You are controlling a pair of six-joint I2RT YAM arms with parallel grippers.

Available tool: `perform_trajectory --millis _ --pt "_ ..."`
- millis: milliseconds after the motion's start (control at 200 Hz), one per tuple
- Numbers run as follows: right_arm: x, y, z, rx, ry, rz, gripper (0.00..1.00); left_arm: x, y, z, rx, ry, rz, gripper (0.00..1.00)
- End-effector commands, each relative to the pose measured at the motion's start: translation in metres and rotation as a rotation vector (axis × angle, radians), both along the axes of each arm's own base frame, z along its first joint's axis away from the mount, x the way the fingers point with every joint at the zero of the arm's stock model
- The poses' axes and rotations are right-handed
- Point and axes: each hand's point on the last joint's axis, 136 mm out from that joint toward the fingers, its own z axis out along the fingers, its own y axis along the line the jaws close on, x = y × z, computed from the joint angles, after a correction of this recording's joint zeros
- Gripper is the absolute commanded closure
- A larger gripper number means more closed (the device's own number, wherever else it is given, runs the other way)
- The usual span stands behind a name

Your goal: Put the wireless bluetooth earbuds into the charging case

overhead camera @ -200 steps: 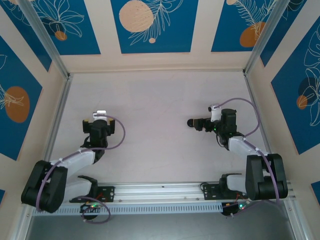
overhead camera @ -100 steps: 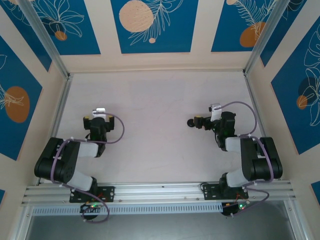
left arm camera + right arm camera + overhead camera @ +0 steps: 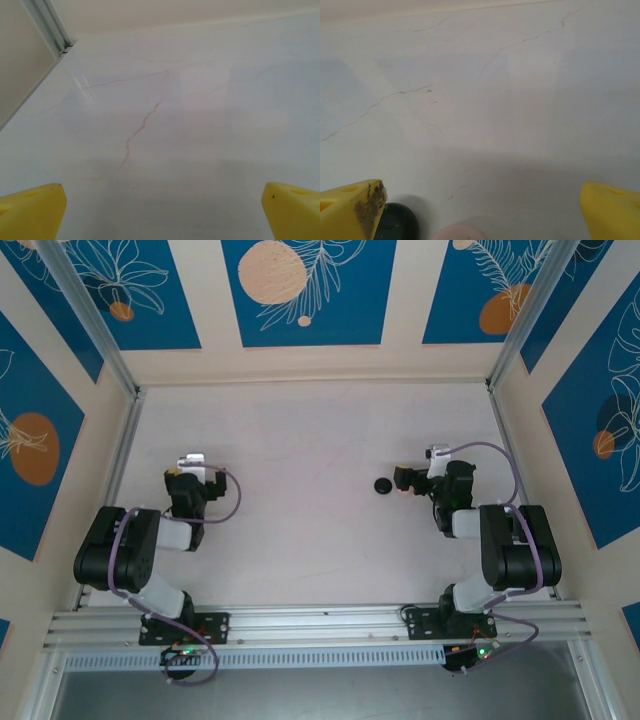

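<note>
Now the left end effector (image 3: 161, 205) and the right end effector (image 3: 482, 206) are wide open, holding nothing. A small dark round case (image 3: 382, 486) sits on the white desk (image 3: 300, 430) at 9 o'clock from the right one, near a pale pink round case (image 3: 457, 233). A clumsy move could knock them away.

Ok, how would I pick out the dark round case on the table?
On the pale table, find the right arm. Just left of its open jaws lies a small round case. It is dark, almost black, unlike the pale pink round thing beside it.
</note>
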Motion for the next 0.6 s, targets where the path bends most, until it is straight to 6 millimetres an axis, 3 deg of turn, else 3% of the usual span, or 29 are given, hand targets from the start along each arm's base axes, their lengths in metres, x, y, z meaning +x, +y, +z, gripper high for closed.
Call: perform_trajectory --millis 0,595 --pt "0.0078 -0.0032 0.0119 -0.005 -0.042 -0.024 0.01 0.0038 -0.0047 0.0072 -0.035 -0.028 -0.026 0.0" --pt "0.0079 -0.0032 0.0121 -0.004 -0.042 -0.024 0.01 0.0049 -0.008 0.0067 -0.03 -0.021 -0.045 0.0"
